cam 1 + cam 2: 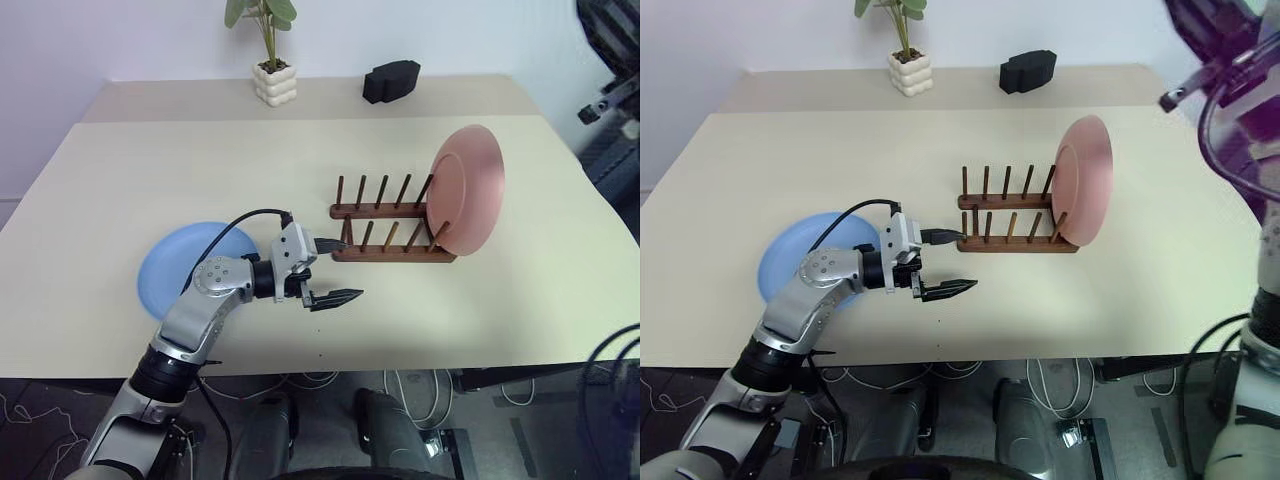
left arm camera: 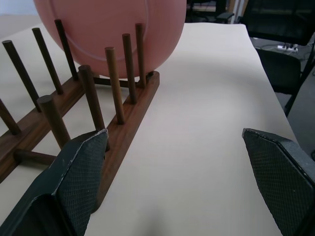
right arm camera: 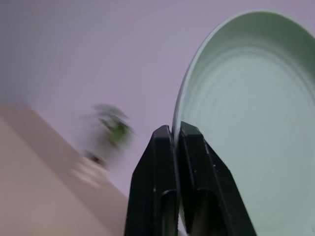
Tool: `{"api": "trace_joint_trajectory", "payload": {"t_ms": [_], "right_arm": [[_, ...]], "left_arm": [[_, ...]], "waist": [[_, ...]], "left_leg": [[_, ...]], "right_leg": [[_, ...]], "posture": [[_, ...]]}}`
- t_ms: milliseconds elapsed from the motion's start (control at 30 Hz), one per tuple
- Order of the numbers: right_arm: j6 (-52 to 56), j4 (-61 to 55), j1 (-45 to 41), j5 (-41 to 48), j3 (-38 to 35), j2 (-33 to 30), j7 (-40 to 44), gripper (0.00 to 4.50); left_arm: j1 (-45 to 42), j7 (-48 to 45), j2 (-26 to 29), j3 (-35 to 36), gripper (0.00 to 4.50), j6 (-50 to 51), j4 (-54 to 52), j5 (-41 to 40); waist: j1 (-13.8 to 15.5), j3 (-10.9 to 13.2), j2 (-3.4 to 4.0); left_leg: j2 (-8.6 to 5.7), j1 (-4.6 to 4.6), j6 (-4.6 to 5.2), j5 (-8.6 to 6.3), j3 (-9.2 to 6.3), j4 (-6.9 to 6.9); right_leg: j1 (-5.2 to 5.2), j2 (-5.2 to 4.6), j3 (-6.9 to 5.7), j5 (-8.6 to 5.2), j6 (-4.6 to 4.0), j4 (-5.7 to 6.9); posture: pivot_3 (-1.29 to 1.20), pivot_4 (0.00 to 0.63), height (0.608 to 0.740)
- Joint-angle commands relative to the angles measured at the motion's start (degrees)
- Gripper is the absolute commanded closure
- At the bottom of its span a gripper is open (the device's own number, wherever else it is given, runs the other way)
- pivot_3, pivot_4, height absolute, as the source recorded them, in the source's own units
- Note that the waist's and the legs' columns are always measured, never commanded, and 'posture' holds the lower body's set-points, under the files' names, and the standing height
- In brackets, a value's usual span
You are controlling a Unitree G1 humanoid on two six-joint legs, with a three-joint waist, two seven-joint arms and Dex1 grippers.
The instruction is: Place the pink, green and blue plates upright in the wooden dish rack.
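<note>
One pink plate [image 1: 466,190] is standing in rack [image 1: 390,235]; my right gripper [image 3: 175,133] is pinching green plate [image 3: 251,128] rim, my left gripper [image 1: 338,270] is gaping wide beside rack; no writing is showing.

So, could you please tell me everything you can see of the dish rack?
The dish rack is small, of dark brown wood: two parallel base rails joined by crossbars, each rail carrying a row of thin upright pegs. It stands flat on the beige table. The pink plate stands upright in its end slot on the robot's right, between pegs; the other slots are empty. The left gripper, fingers open, sits at the opposite end, one finger close against the near rail; contact cannot be told.
</note>
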Motion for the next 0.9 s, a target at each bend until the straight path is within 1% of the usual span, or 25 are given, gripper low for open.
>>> {"api": "trace_joint_trajectory", "payload": {"t_ms": [33, 133, 233, 300, 433, 600, 900], "right_arm": [[8.41, -6.68, 0.41, 18.27, -0.63, 3.84, -1.22, 4.46], [13.82, -9.53, 2.98, 28.17, -0.44, 5.61, -2.82, 4.46], [17.15, -11.45, 7.73, 40.54, 0.22, 9.0, -6.69, 4.46], [17.97, -11.63, 9.7, 44.76, 0.37, 10.45, -9.76, 4.46], [18.69, -8.77, 13.2, 44.32, 0.95, 12.89, -15.91, 4.46], [20.07, -7.64, 15.9, 45.9, 0.86, 13.33, -17.13, 4.46], [20.87, -4.67, 16.14, 44.75, 1.49, 14.74, -18.81, 4.46]], "left_arm": [[0.11, 0.78, -0.03, 1.13, 0.0, -0.19, -2.41, -0.57], [0.41, 1.25, 0.25, 1.46, 0.0, 0.1, -2.83, -0.76], [1.05, 1.36, 0.8, 2.38, 0.0, 0.25, -3.33, -1.43], [1.31, 1.46, 1.07, 2.63, 0.0, 0.26, -3.49, -1.46], [1.7, 1.65, 1.45, 2.95, 0.0, 0.48, -3.87, -1.49], [1.47, 1.59, 1.54, 2.69, 0.0, 0.61, -3.92, -1.46], [0.84, 1.57, 1.29, 2.5, 0.0, 1.37, -4.34, -1.52]], "waist": [[0.01, 0.0, 0.0], [0.06, 0.0, 0.0], [-0.06, -0.01, -0.01], [-0.11, 0.0, 0.01], [-0.04, 0.0, 0.01], [-0.1, 0.0, 0.01], [-0.1, 0.0, 0.01]], "left_leg": [[0.0, 0.0, 0.0, 0.0, 0.0, 0.0], [0.01, -0.01, 0.01, 0.0, -0.03, -0.02], [0.01, -0.01, 0.01, -0.01, -0.05, -0.02], [0.03, -0.01, 0.02, -0.01, -0.06, -0.03], [0.03, -0.01, 0.02, -0.01, -0.04, -0.02], [0.02, -0.04, 0.02, -0.01, 0.01, -0.03], [0.03, -0.04, 0.02, -0.01, 0.06, -0.03]], "right_leg": [[0.0, -0.01, 0.0, 0.0, 0.0, 0.01], [-0.01, -0.02, 0.0, 0.0, 0.0, 0.01], [-0.03, -0.04, 0.01, 0.0, -0.01, 0.0], [-0.04, -0.03, 0.01, 0.0, -0.01, 0.02], [-0.08, -0.04, 0.03, 0.0, -0.02, 0.03], [-0.09, -0.03, 0.03, 0.0, -0.02, 0.01], [-0.1, 0.02, 0.02, 0.0, -0.01, 0.0]], "posture": [[0.0, 0.15, 0.736], [0.0, 0.15, 0.736], [0.0, 0.15, 0.736], [0.0, 0.15, 0.736], [0.0, 0.15, 0.736], [0.0, 0.15, 0.736], [0.0, 0.15, 0.736]]}}
